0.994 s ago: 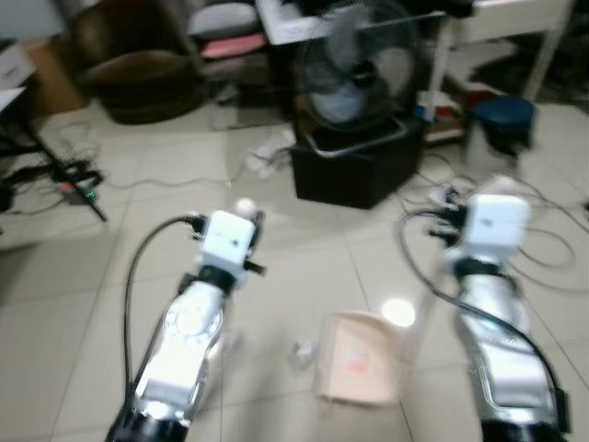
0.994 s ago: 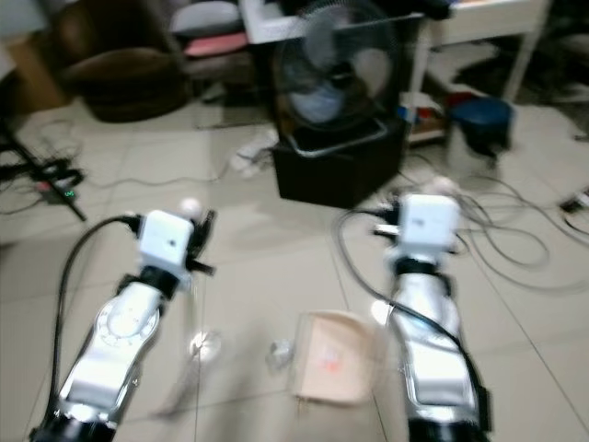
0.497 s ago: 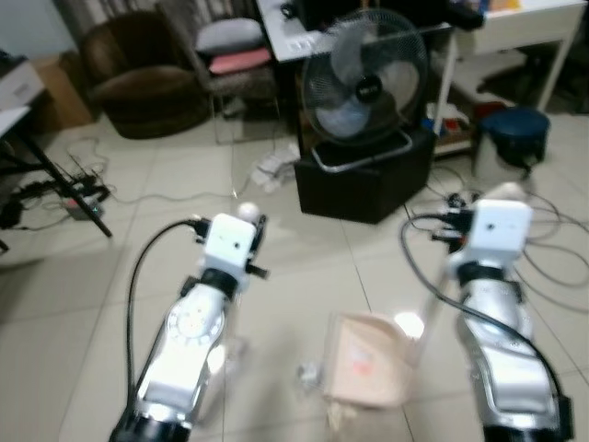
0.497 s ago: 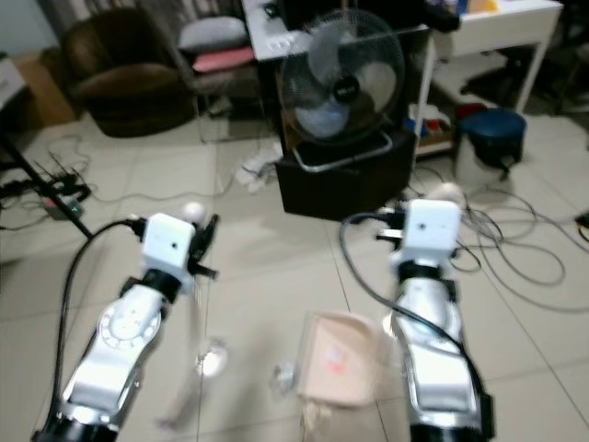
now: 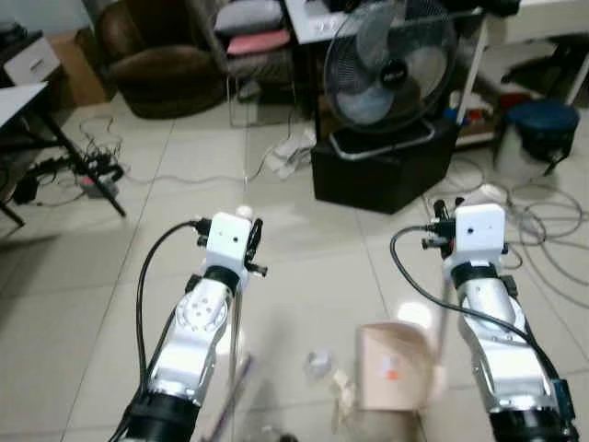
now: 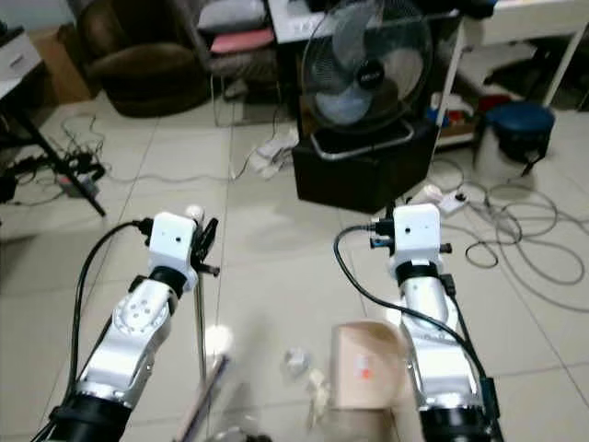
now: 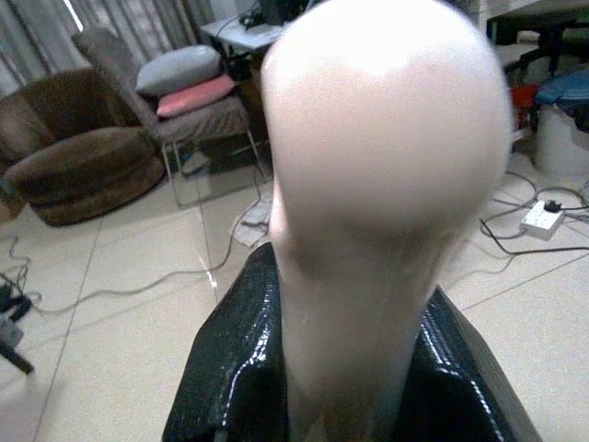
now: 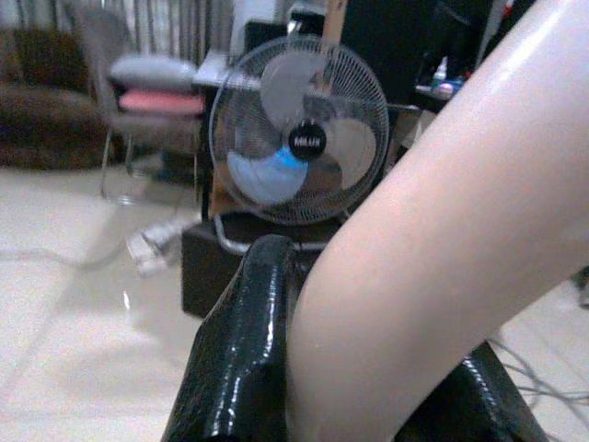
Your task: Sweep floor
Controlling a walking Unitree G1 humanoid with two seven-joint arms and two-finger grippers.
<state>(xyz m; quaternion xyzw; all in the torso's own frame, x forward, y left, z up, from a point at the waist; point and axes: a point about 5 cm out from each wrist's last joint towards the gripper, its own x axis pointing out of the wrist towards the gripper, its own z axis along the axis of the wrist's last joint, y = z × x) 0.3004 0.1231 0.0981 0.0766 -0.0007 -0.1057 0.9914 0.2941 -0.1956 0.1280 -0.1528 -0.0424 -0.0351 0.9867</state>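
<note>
The scraps of litter (image 6: 296,360) lie on the tiled floor (image 6: 267,239) just beside the open mouth of the dustpan (image 6: 363,364), on the side toward the robot's left arm. The dustpan is a pale beige scoop held just above the tiles near the robot's feet; its long pale handle (image 8: 433,249) rises toward the right claw (image 8: 368,368), whose black fingers (image 8: 244,341) are clamped around it.

On the other side of the litter from the dustpan stands the broom (image 6: 200,341). Its thin shaft runs nearly upright from the floor to the left claw (image 7: 354,368), and the rounded white cap of the broom's top (image 7: 386,129) sticks out past the black fingers (image 7: 230,368), which are closed tight on the shaft. The broom's lower end looks blurred, slanting along the tiles short of the litter.

So the litter sits between the two tools: broom on the left-arm side, dustpan on the right-arm side, its mouth facing the scraps. The stroke that seems called for runs from the broom toward the dustpan, across the robot's front, with the left arm doing the pushing and the right holding the scoop in place.

Well beyond the dustpan, a standing fan (image 6: 366,64) sits on a black box (image 6: 363,170), with cables (image 6: 515,230) trailing over the tiles near it.
</note>
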